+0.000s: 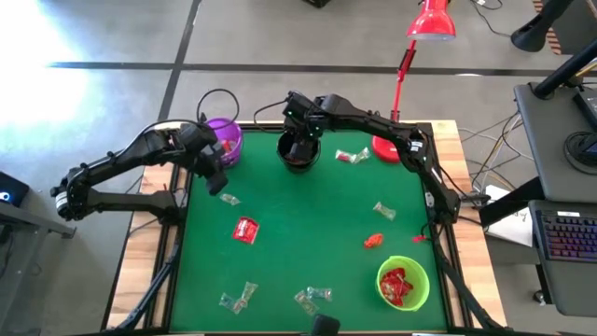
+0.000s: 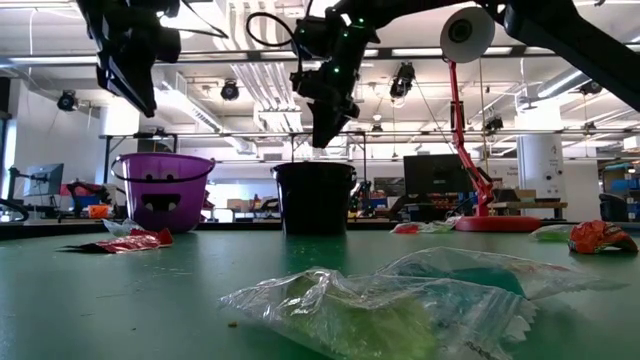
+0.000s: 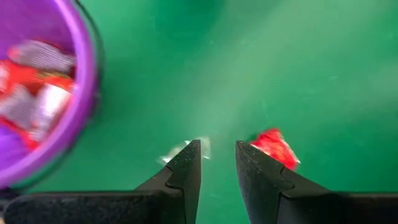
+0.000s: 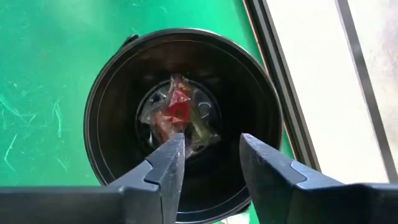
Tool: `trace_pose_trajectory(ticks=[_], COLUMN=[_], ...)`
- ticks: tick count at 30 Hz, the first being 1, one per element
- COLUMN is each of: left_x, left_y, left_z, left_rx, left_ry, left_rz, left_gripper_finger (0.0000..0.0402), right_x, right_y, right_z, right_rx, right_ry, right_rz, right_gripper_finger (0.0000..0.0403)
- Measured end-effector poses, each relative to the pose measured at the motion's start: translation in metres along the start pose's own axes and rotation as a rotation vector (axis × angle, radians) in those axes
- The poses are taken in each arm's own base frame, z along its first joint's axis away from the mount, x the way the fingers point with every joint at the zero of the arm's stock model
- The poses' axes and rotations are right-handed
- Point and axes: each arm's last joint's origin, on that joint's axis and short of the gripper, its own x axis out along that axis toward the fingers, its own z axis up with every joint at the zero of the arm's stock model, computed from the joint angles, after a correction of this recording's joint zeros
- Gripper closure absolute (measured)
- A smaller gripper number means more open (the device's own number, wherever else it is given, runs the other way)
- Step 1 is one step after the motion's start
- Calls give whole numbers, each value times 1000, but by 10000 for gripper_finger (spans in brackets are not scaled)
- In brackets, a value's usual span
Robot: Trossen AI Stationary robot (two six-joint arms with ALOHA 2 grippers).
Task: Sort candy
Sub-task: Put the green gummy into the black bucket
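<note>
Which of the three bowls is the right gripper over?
The black bowl: the right gripper hangs above it, fingers open. The purple bowl sits by the left gripper; the green bowl stands alone.

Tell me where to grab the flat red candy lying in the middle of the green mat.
Take the red candy across its narrower width, coming straight down from above: it lies flat on the mat with open space all round. The left claw, open just beyond it near the purple bowl, looks closest.

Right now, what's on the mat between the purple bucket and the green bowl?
In the high view, between the purple bucket and the green bowl lie a flat red candy and an orange one; clear wrapped candies lie there too.
</note>
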Motion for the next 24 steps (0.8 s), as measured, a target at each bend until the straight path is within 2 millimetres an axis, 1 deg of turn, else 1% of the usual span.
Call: trace_pose_trajectory(ticks=[4, 6, 10, 13, 15, 20, 24], left_x=[1, 1, 5, 10, 15, 27, 36], left_y=[-1, -1, -1, -1, -3, -11, -18], left_z=[-2, -2, -2, 1, 1, 0, 1], left_rx=[-55, -78, -70, -15, 27, 181, 345], left_ry=[29, 42, 75, 98, 131, 236, 262], left_rz=[-45, -43, -43, -42, -42, -39, 55], left_gripper_finger=[308, 296, 265, 246, 241, 242, 246], right_x=[0, 0, 0, 0, 0, -1, -2], right_y=[0, 0, 0, -1, -1, -1, -1], right_z=[0, 0, 0, -1, -1, -4, -6], right_rx=[-1, -1, -2, 0, 2, 26, 51], right_ry=[2, 1, 2, 6, 12, 35, 56], right_rz=[0, 0, 0, 0, 0, 3, 3], right_gripper_finger=[246, 245, 247, 248, 246, 246, 250])
